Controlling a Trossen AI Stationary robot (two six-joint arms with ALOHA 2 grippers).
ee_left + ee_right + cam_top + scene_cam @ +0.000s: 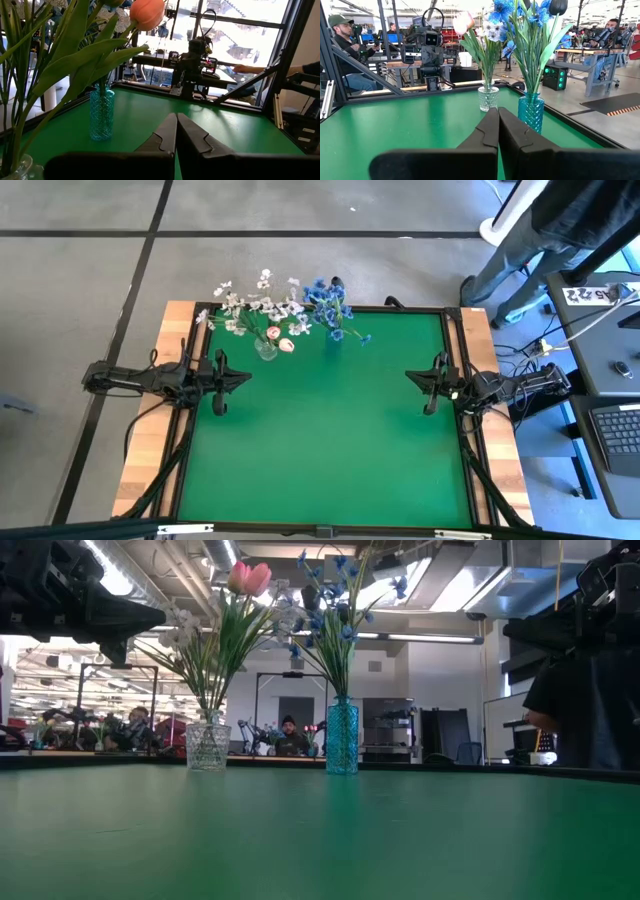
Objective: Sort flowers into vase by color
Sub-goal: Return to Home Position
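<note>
Two vases stand at the far side of the green table. A clear glass vase (266, 350) (208, 745) holds white sprays and pink tulips (249, 578), their stems in its mouth. A blue glass vase (342, 736) (530, 111) holds the blue flowers (330, 305). My left gripper (246, 377) (176, 120) waits shut at the table's left edge, level, empty. My right gripper (410, 375) (498, 114) waits shut at the right edge, also empty.
The table's black frame (455, 380) and wooden side strips border the green mat (330, 440). A person (560, 230) stands beyond the far right corner, beside a desk with a keyboard (615, 430). People sit in the room behind.
</note>
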